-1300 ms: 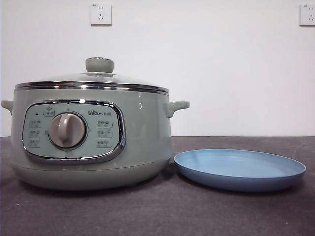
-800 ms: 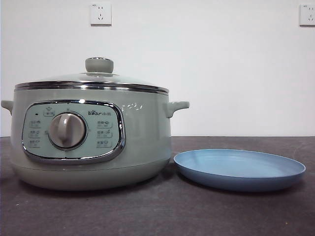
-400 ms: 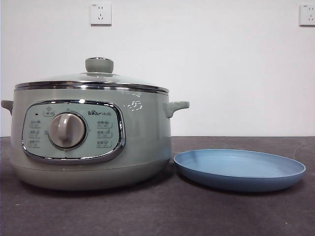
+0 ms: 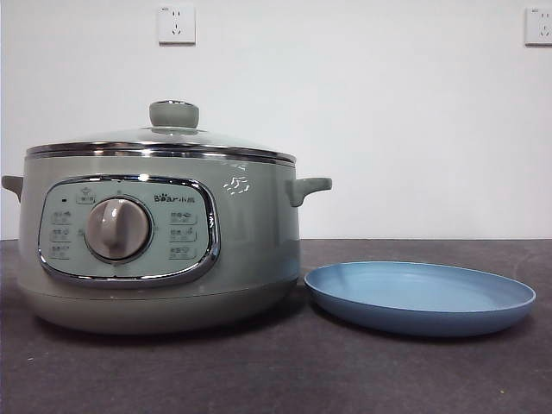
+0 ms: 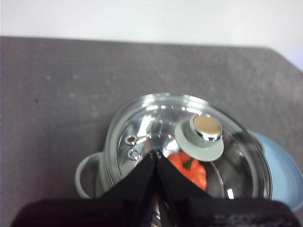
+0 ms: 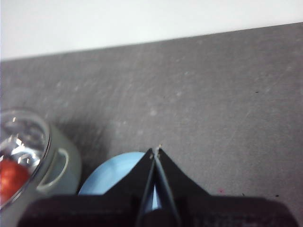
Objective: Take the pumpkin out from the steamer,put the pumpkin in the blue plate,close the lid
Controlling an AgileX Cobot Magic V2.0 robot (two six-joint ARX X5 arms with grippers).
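Lid (image 4: 164,138) unmoved on steamer (image 4: 155,250), nothing changed

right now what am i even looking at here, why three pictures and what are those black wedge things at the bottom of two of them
It is a two-armed robot at a dark table. One picture is from a low camera level with the table; the other two are from cameras on each arm's wrist, looking down. The black wedges are each arm's gripper: the left gripper hangs above the steamer, the right gripper above the blue plate. Both are shut and hold nothing. The glass lid sits on the steamer, and through it you can see the orange pumpkin inside. The plate beside the steamer holds nothing.
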